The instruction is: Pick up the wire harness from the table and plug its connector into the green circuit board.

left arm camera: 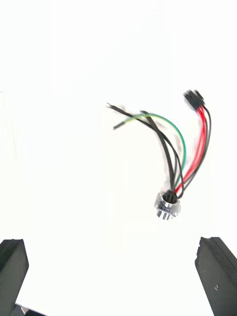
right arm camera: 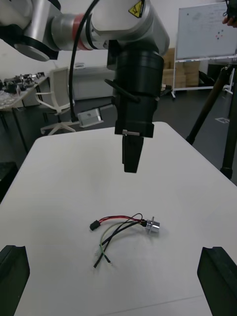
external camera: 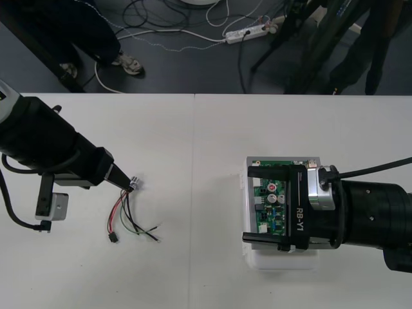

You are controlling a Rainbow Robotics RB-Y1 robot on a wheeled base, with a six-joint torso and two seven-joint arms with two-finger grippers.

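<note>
The wire harness (external camera: 129,215) lies flat on the table, left of the middle. Its round metal socket (external camera: 134,185) points to the far side, and its small black plug (external camera: 113,238) to the near side. My left gripper (external camera: 123,181) hangs well above the socket; in the left wrist view the socket lies beyond its open fingers (left arm camera: 215,266). The green circuit board (external camera: 273,203) sits on its white base (external camera: 283,261) at the right. My right gripper (external camera: 247,203) hovers open over it, one finger along each side.
The table's far edge (external camera: 206,95) runs along the top, with dark floor, cables and a power strip (external camera: 248,32) beyond. A seam (external camera: 194,193) splits the tabletop between harness and board. The left arm's camera box (external camera: 53,207) hangs near the table's left side.
</note>
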